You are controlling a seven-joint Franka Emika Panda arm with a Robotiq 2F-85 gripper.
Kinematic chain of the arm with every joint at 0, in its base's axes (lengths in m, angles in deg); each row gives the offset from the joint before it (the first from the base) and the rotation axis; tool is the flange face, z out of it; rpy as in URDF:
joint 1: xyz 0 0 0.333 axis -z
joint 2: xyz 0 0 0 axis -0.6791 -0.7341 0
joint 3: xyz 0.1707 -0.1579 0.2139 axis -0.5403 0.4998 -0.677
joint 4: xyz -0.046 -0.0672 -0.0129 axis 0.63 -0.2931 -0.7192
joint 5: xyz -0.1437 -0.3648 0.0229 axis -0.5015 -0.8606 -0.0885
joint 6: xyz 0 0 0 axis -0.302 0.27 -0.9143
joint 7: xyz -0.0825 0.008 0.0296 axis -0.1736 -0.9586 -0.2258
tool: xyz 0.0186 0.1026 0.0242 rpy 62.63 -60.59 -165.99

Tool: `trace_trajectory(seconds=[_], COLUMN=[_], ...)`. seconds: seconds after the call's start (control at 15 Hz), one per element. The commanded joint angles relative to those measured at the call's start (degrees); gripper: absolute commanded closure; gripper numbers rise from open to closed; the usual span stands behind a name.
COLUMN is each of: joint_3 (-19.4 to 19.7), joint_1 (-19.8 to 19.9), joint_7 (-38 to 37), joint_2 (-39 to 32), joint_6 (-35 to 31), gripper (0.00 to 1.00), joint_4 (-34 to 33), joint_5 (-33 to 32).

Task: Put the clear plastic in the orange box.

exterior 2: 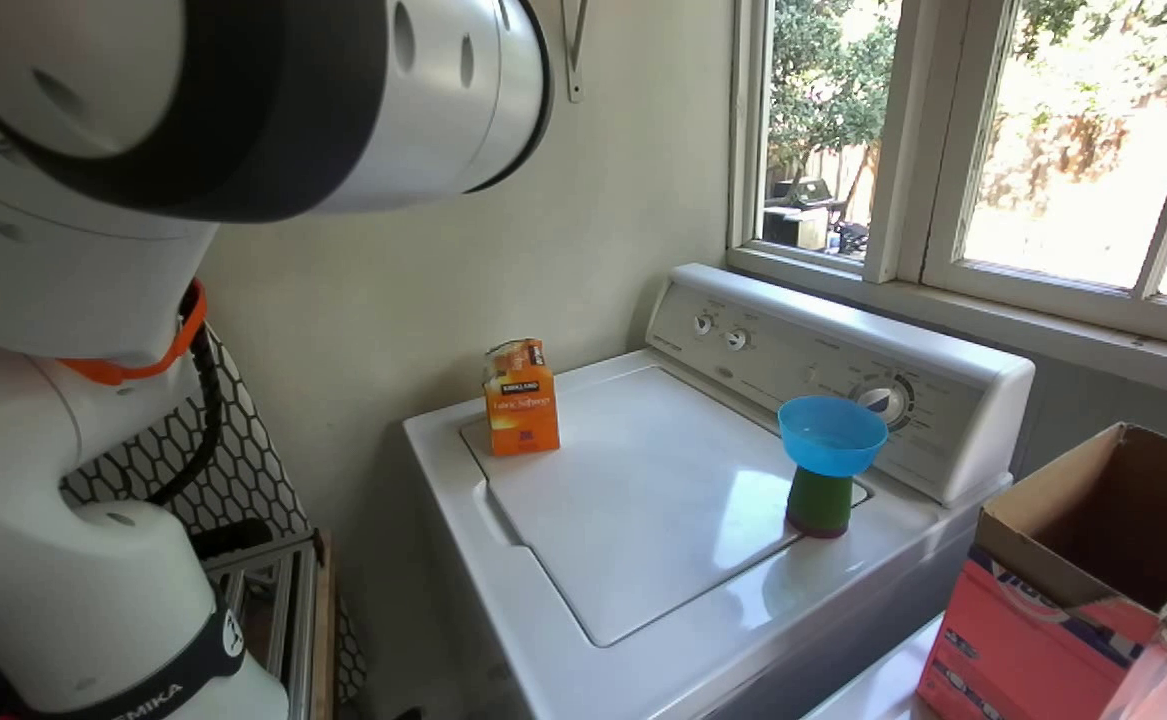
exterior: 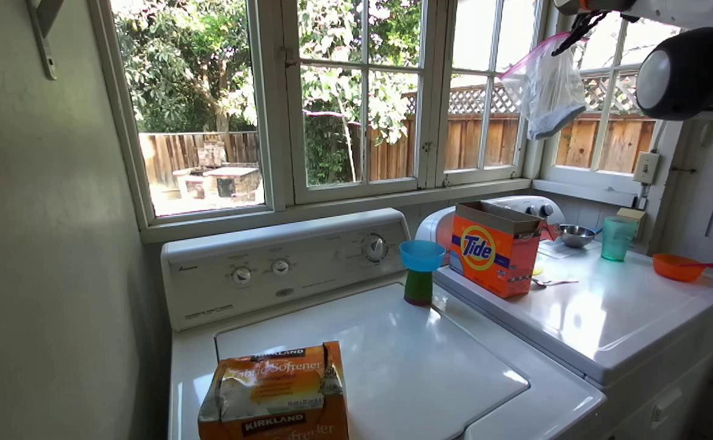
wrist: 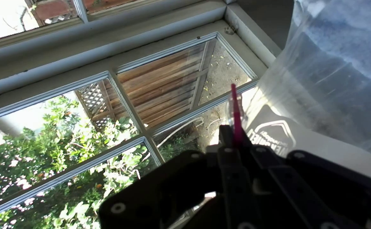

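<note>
Black two-finger gripper pinches pink edge of clear plastic bag | rectangular orange cardboard box: open-topped, presumably for receiving | bag hangs high — probably to enter from above

In an exterior view, the left white machine carries a softener box at near left and a green cup at far right. The right machine carries the orange box, upright at its left edge. Near it lies a spoon; farther stand a metal bowl and a teal cup, and at the right an orange bowl.
</note>
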Motion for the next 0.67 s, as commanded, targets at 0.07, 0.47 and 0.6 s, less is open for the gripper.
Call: trace_trajectory(seconds=[0.07, 0.47, 0.6], joint_3=[-0.57, -1.64, -1.61], joint_1=[0.06, -2.56, -3.55], joint_7=[-0.23, -0.23, -0.71], joint_2=[0.68, -0.36, -0.51], joint_6=[-0.49, -1.66, -1.44], gripper=[0.99, 0.99, 0.99], joint_4=[1.17, 1.3, 1.32], joint_5=[-0.72, -0.56, -0.67])
